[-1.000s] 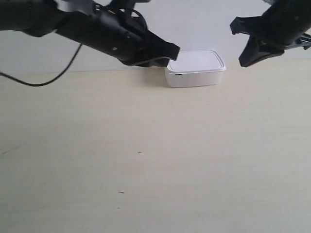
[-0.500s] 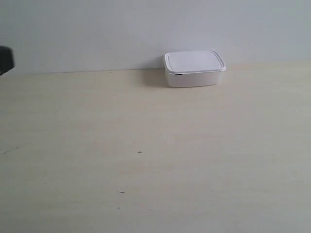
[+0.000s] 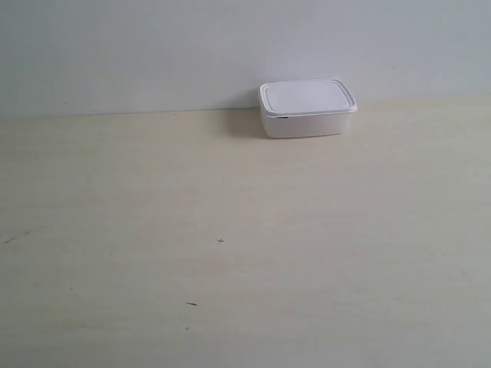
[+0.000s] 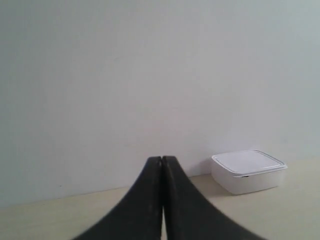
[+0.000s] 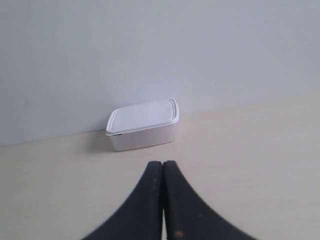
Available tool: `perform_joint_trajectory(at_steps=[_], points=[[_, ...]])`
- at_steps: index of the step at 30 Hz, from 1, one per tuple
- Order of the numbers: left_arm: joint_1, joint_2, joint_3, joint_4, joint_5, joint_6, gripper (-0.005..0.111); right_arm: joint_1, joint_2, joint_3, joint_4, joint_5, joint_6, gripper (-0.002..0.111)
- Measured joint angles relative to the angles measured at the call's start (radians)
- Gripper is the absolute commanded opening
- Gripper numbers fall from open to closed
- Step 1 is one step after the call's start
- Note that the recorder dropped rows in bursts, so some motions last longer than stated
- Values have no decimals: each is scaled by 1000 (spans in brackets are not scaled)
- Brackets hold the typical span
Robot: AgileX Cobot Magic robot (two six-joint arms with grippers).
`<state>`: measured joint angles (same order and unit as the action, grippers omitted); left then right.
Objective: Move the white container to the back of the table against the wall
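The white container (image 3: pixel 308 108) sits against the wall (image 3: pixel 153 54); job looks finished. Left gripper (image 4: pixel 162 160), right gripper (image 5: pixel 162 164): pinched together, empty, well apart from it.

Matte black two-fingered left tool (image 4: pixel 162 159): smooth fingers, narrow and rounded at the tips, flaring in a wide curve toward the base, parted only by a thin straight seam. Same matte black and same flared outline on the two-fingered right tool (image 5: pixel 162 163), again with a hairline seam down the middle.

The white container (image 3: pixel 308 108) sits on the table (image 3: pixel 230 230), at its back edge against the wall (image 3: pixel 153 54).
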<state>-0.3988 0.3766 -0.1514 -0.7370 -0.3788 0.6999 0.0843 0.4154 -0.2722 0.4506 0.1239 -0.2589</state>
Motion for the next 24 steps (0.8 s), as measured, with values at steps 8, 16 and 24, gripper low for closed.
perform_joint_trajectory(at_steps=[8, 16, 24], points=[[0, 0, 0, 0, 2, 0, 0, 0, 0, 0, 1, -5, 0, 0], [101, -73, 4, 0, 4, 0, 0, -23, -106, 61, 1, -9, 0, 0], [430, -191, 5, -4, 9, 0, 0, -221, -233, 108, 3, -5, 0, 0]])
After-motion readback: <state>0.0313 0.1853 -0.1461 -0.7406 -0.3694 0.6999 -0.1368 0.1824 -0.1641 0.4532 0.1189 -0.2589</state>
